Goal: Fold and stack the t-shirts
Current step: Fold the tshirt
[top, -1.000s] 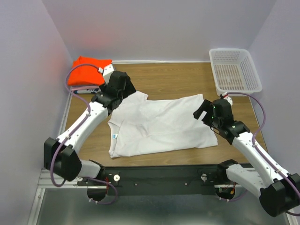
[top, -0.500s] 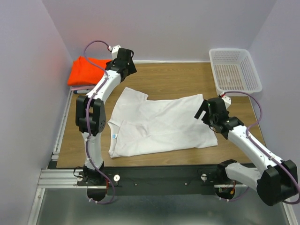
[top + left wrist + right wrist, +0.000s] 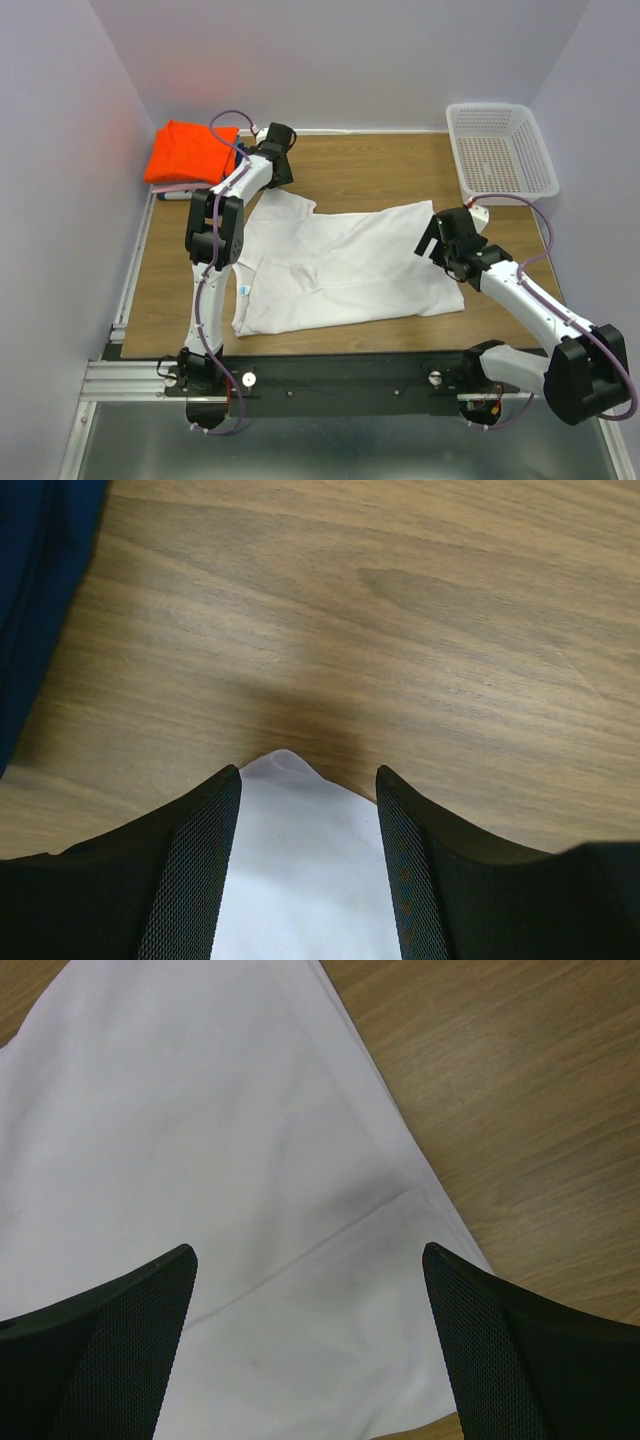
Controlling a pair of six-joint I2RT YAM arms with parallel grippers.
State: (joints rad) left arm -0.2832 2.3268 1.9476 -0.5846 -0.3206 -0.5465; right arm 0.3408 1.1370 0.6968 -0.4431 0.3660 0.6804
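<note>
Left claw [image 3: 308,772] is reaching over the far left of the table [image 3: 370,170], jaws standing partly open with a far corner of the white shirt [image 3: 340,265] lying between them, not pinched. Right claw [image 3: 308,1250] is hanging wide open and empty over that shirt's right edge. Several shirts are showing, among them the white one spread mid-table, an orange one [image 3: 185,150] folded far left, and a dark blue one [image 3: 30,600] left of the left claw. One basket [image 3: 510,190] is sitting far right.

Table [image 3: 370,170]: a wood-grain top is seen, closed in on three sides.
Basket [image 3: 497,160]: white plastic mesh, rectangular, upright; it is set at the table's far right corner.
Walls [image 3: 350,60]: pale lilac, plain; they are raised along the far, left and right edges.
Frame [image 3: 130,378]: aluminium rails are seen beyond the near left corner.
</note>
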